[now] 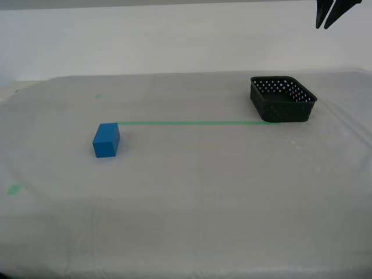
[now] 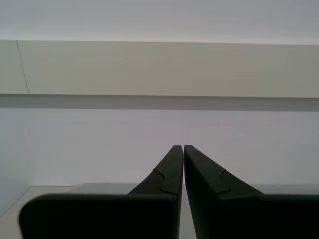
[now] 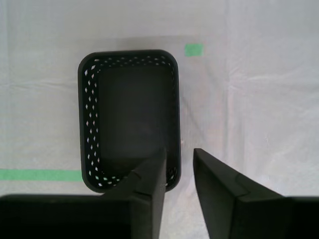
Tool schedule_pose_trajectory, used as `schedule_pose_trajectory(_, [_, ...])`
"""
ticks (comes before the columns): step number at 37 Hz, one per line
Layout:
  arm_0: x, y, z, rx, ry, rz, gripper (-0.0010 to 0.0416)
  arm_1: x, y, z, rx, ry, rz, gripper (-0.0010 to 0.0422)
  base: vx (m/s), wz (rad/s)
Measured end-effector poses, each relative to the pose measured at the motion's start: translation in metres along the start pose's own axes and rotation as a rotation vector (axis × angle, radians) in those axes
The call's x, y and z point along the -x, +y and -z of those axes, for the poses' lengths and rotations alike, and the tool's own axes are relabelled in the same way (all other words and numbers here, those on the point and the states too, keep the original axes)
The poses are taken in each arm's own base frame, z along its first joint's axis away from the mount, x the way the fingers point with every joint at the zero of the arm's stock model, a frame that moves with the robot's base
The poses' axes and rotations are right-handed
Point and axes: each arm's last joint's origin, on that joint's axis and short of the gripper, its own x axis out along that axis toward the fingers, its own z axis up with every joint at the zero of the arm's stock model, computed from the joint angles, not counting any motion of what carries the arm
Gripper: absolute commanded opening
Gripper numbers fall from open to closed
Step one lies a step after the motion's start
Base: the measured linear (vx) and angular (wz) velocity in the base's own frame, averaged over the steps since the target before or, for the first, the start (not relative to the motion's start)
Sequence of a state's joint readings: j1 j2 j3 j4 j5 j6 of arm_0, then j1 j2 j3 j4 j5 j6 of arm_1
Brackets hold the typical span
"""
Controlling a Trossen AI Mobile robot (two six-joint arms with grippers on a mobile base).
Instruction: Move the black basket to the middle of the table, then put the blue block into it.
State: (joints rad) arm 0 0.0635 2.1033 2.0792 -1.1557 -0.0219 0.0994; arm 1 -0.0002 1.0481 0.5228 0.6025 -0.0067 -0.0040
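1. My first gripper [image 3: 178,162] hangs high above the table [image 1: 192,197], looking straight down. Its jaws stand spread with a clear gap between the tips and nothing between them.
2. The black basket [image 3: 128,119] lies directly below my first gripper. One fingertip [image 3: 154,169] overlaps the basket's near corner in the first wrist view; the other sits just outside its wall, over bare sheeting. I cannot tell the height between tips and rim from this view, though the basket looks well below them.
3. The basket stands upright and empty, its perforated walls showing round holes. In the exterior view it [image 1: 283,99] rests at the far side of the table, toward the exterior view's right.
4. A green tape line [image 1: 192,122] runs across the table. One end reaches the basket's wall; in the first wrist view the same line [image 3: 40,175] meets the basket's side near my first gripper.
5. A small green tape mark [image 3: 193,50] lies just beyond the basket's far corner, away from my first gripper.
6. The blue block [image 1: 106,140] sits on the table at the other end of the tape line, well apart from the basket and from my first gripper. It is out of view in both wrist views.
7. My second gripper [image 2: 179,147] points level at a plain pale wall [image 2: 159,69]. Its jaws are pressed together at the tips, holding nothing.
8. Dark fingertips [image 1: 331,13] show at the upper edge of the exterior view, above the basket; they look to belong to my first gripper.
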Motion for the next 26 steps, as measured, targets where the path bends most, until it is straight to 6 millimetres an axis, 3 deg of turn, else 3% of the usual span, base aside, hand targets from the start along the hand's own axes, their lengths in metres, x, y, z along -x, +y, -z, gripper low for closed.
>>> schedule_pose_trajectory(26, [0.0003, 0.0022, -0.0073, 0.049, -0.077, -0.006, 0.0406, 0.0, 0.0, 0.0, 0.0, 0.0, 0.0, 0.0, 0.0, 0.0])
